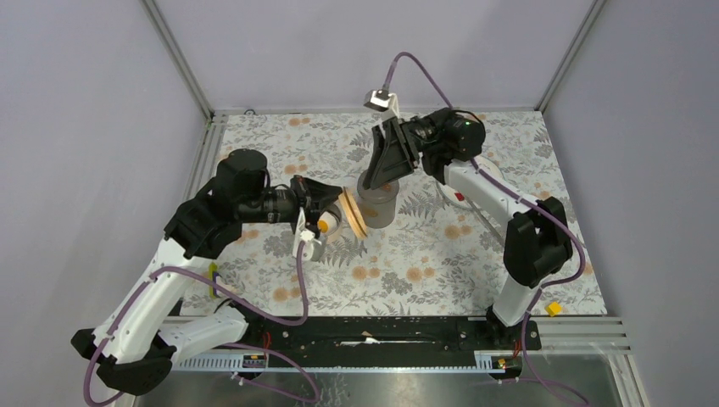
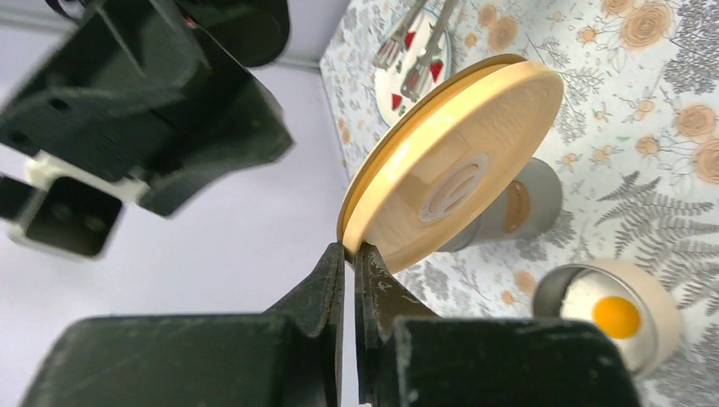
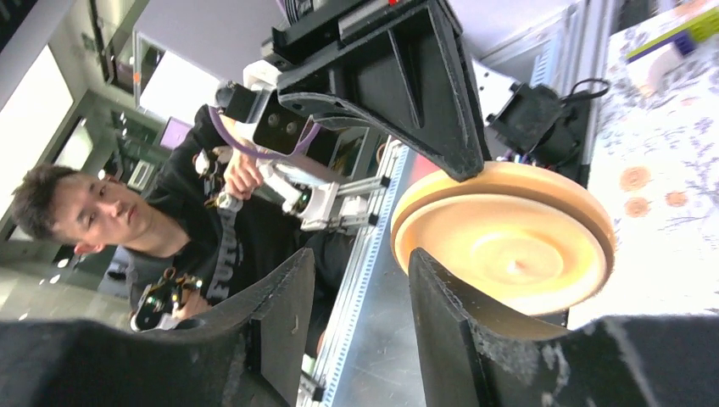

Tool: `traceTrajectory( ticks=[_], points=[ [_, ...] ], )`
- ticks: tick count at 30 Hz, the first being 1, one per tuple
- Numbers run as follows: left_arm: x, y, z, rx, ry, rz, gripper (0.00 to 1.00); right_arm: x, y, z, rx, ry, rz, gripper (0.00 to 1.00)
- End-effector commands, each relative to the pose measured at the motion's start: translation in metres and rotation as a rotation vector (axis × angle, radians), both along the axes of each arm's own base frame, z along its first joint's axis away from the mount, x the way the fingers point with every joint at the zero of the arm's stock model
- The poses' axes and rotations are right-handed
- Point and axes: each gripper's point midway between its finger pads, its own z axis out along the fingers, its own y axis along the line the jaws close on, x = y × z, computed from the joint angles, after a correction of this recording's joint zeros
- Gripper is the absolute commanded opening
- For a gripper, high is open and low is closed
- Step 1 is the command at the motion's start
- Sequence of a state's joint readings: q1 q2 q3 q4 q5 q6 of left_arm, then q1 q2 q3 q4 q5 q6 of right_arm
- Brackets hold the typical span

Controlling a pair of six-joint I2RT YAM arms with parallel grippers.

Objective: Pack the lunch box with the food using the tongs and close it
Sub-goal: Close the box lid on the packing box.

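**Lid pinched on the left, right tool released over the box**

From above, your left tool [image 1: 342,207] is clenched on the rim of the beige lid [image 1: 354,214] and holds it on edge, off the tabletop [image 1: 407,271]. The lid hangs just beside the left side of the grey lunch box [image 1: 379,208]; you cannot tell from here whether they touch. The box stands upright about midway between the left and right edges, nearer the far edge than the near one. Your right tool [image 1: 381,174] hangs over its far side. The fried egg [image 1: 325,225] shows as a yellow spot just left of the lid, partly hidden under the left tool.

In your left wrist view, the two fingers [image 2: 326,280] meet tight on the lid's rim, with its underside turned to the camera. The lunch box sits behind it. Near the lower right corner of the view, the egg lies yolk up in a small round tub [image 2: 666,292] that rests on the tabletop, apart from the box. Beyond the lid's top edge a white plate [image 2: 383,85] carries the tongs [image 2: 426,47] and the red pieces [image 2: 409,40]. The dark blurred shape at upper left is your right tool.

In your right wrist view, the jaws stand apart with nothing between them. The lid lies past the right-hand finger, and one dark finger [image 3: 407,93] of the left tool presses on its upper rim.
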State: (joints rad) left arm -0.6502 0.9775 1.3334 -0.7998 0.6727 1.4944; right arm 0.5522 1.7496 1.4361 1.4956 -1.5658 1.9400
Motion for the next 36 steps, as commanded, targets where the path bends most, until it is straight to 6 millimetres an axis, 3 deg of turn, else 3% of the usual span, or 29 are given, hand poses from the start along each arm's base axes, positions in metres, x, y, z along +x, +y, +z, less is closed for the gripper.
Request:
traceTrajectory(
  ticks=[1, 6, 10, 14, 19, 29, 36],
  points=[
    [0.015, 0.009, -0.013, -0.004, 0.156, 0.163, 0.00, 0.020, -0.021, 0.014, 0.062, -0.134, -0.081, 0.53],
    [0.027, 0.013, -0.030, -0.008, 0.301, 0.291, 0.00, 0.063, -0.028, 0.022, 0.066, 0.017, -0.251, 0.55],
    [0.032, 0.016, -0.038, -0.025, 0.379, 0.365, 0.00, 0.074, -0.034, 0.028, 0.053, 0.031, -0.326, 0.58],
    [0.039, 0.021, -0.041, -0.063, 0.496, 0.458, 0.00, 0.096, -0.045, 0.020, 0.016, 0.048, -0.424, 0.61],
    [0.043, 0.036, -0.052, -0.114, 0.720, 0.593, 0.00, 0.119, -0.054, 0.008, -0.055, -0.087, -0.586, 0.68],
    [0.064, 0.082, -0.083, -0.279, 1.228, 0.903, 0.00, 0.128, -0.076, -0.013, -0.222, -0.366, -0.746, 0.74],
    [0.079, 0.110, -0.135, -0.275, 1.649, 1.128, 0.00, 0.123, -0.082, -0.028, -0.277, -0.508, -0.762, 0.75]
  ],
)
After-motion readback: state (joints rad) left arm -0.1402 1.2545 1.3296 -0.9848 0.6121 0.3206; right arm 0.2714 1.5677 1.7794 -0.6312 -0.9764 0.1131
